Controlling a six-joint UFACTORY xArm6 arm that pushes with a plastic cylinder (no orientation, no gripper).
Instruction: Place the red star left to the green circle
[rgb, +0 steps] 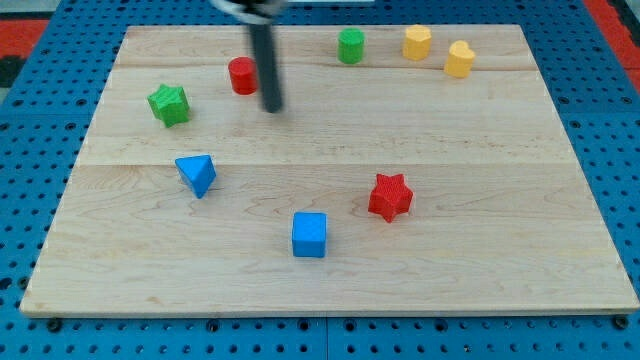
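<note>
Rod-borne, my tip (272, 107) is moving quickly low over the wooden board (500, 280) just to the view's right of the red cylinder (242, 76), apart from it by a narrow gap; as a bare rod end it has no jaws and holds nothing. Red star (390, 196): lies in the board's lower middle, well apart from my tip, toward the view's bottom right of it. Green circle (350, 46): stands near the view's top edge, right of my tip and far above the red star. Yellow hexagon (417, 42) and yellow heart (459, 59): close together, right of the green circle. Green star (169, 104): at the view's left, left of the red cylinder. Blue triangle (197, 174): below the green star. Blue cube (309, 234): nearest the view's bottom, left of the red star.
</note>
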